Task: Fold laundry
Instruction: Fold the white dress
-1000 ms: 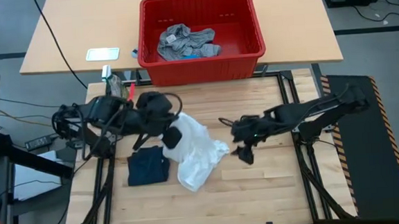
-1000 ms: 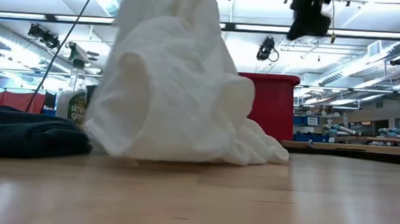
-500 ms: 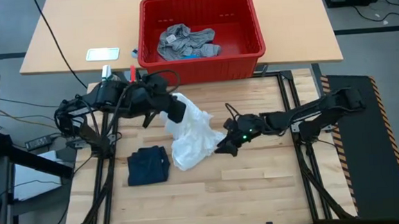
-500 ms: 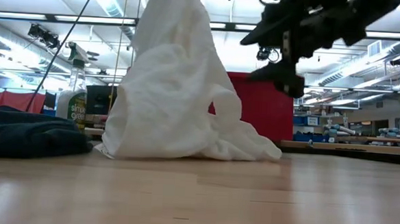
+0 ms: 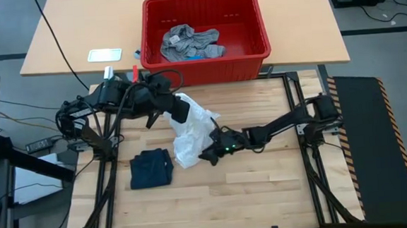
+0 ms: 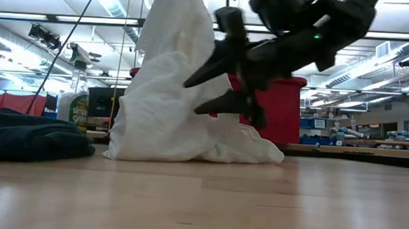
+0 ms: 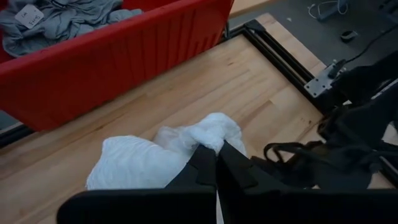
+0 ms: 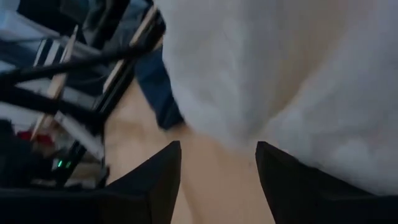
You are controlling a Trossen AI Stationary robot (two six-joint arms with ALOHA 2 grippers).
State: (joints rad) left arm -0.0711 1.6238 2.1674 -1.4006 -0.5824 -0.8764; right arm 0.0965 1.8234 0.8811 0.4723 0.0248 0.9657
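A white garment (image 5: pixel 194 132) is held up over the table's middle by my left gripper (image 5: pixel 178 110), which is shut on its top. Its lower end is heaped on the wood (image 6: pixel 188 152). My right gripper (image 5: pixel 207 155) is open, low at the garment's lower right side, with its fingers (image 6: pixel 215 107) pointing at the cloth (image 8: pixel 261 74). I cannot tell whether they touch it. A folded dark navy garment (image 5: pixel 151 168) lies flat at the near left. Grey garments (image 5: pixel 188 43) lie in the red basket (image 5: pixel 208 70). My left gripper pinches a bunched top part of the white garment (image 7: pixel 211 132) between its two shut fingers, which slant downward from the table's left. The garment hangs below the fingers in loose folds, and its lower end rests on the table.
The red basket stands on the far tabletop, just past the work surface. A spray bottle (image 6: pixel 75 101) and a small white flat object (image 5: pixel 105 55) are at the far left. Bare wood (image 5: pixel 251 196) lies across the near half of the table.
My left gripper carried the white garment toward the far edge, drawing its lower end off the near side and away from the navy garment, then kept still. My right gripper has come down and gone toward the table's left, up to the white garment.
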